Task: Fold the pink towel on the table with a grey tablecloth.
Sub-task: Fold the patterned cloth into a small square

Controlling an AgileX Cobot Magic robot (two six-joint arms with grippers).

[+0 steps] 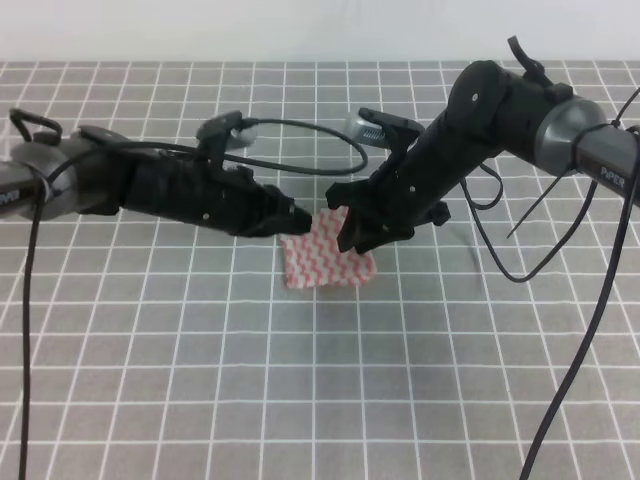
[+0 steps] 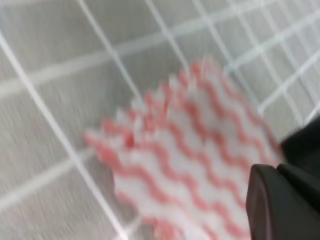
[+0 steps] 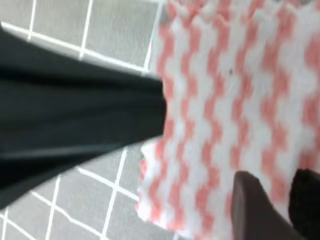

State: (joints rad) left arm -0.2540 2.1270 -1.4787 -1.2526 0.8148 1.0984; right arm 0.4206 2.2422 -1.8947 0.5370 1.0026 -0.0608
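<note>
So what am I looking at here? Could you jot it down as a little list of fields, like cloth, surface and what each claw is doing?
cloth: pink towel, pink and white zigzag stripes, lying flat
surface: table with a grey tablecloth, white grid lines
left claw: at the towel's upper left corner; open or shut cannot be told
right claw: over the towel's upper right part; open or shut cannot be told
fold: none visible yet
view quality: both wrist views blurred
</note>
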